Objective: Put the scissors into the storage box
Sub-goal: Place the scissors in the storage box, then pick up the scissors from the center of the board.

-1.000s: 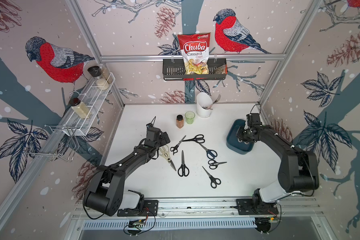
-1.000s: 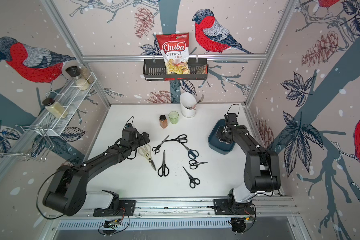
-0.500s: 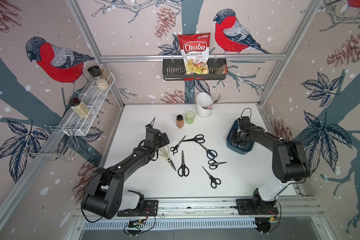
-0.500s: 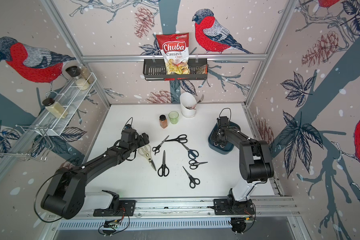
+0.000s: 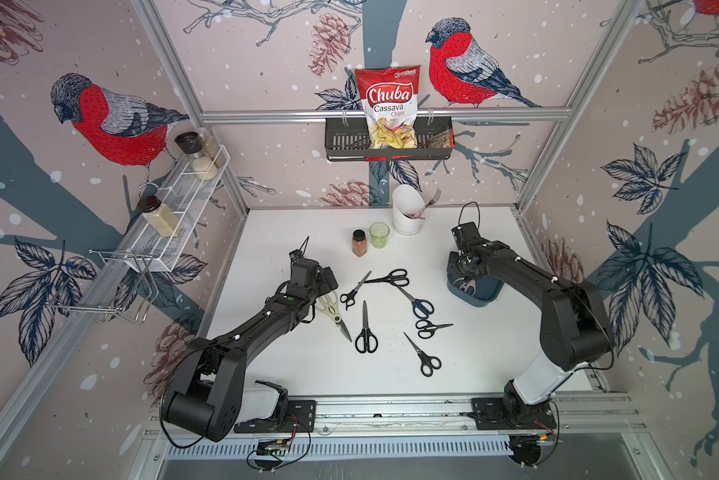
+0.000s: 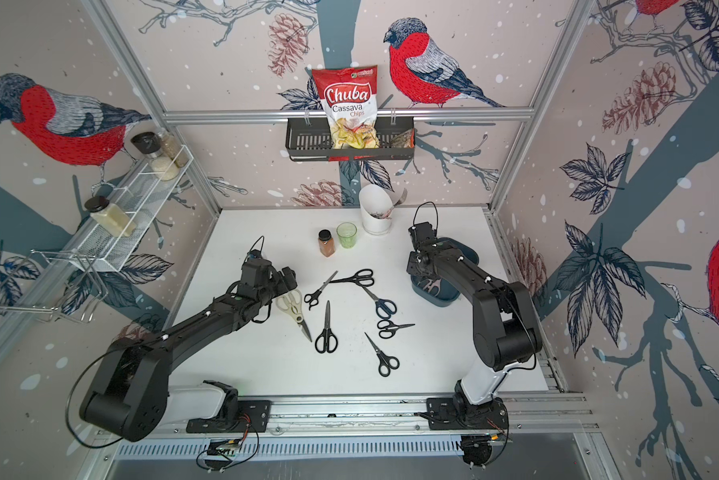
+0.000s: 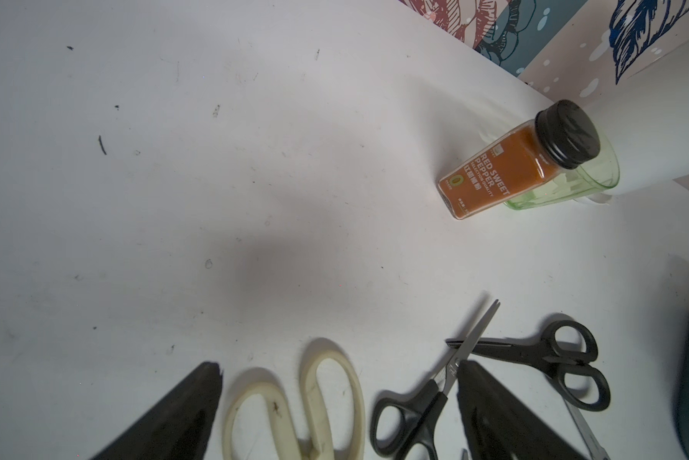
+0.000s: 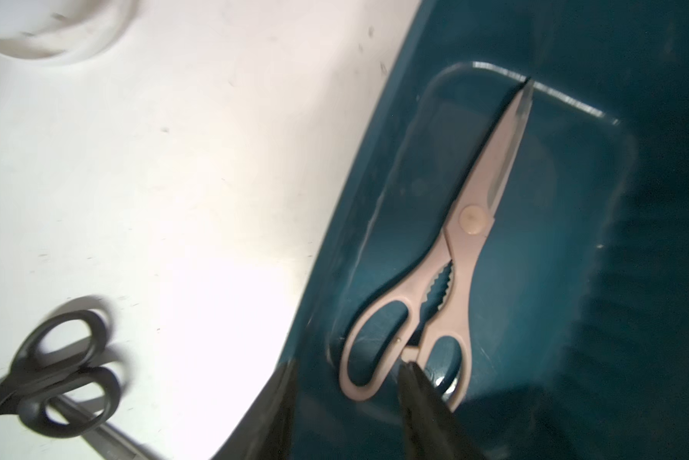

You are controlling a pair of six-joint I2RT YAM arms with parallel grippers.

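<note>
**A:** Nearest you, seven pairs of scissors (image 5: 365, 328) lie on the tabletop (image 5: 291, 365). Your left jaws stand spread either side of the cream shears (image 5: 336, 316). Drop straight down, then close.

**B:** And beyond?

**A:** The pink pair (image 8: 468, 235) lies in the storage box (image 8: 565, 187). Your right jaws hang released above it; a second ago they were clenched. Lift straight out.

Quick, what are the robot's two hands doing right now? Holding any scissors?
Left gripper: jaws open, holding nothing, by the cream shears.
Right gripper: jaws open, holding nothing; pink scissors lie in the storage box.
</note>
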